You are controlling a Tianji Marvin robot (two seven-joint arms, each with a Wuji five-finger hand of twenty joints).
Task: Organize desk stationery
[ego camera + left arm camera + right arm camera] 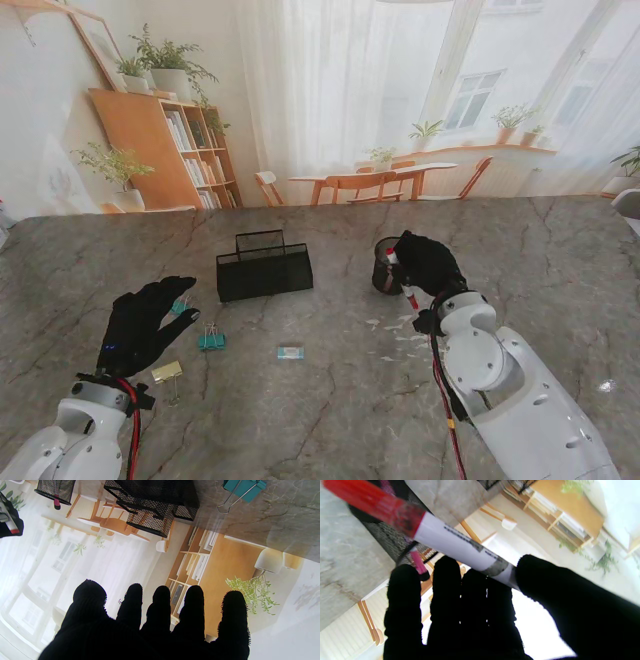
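Right hand [428, 263] pinched red-capped marker [440, 536] at mesh cup [385, 268], three o'clock of tray [264, 272], left hand [143, 322] spread over clips [211, 340].

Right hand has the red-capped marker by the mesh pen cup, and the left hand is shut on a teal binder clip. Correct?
Not quite. The left hand is open and holds nothing; the stand view shows the teal binder clip lying on the table beside it. The right hand does hold the red-capped marker by the mesh pen cup.

Bare marble lies between the tray [264, 266] and cup [384, 268] — a hand could pass there. Clips [211, 340] and an eraser [290, 352] dot the nearer table [330, 410], with gaps between.
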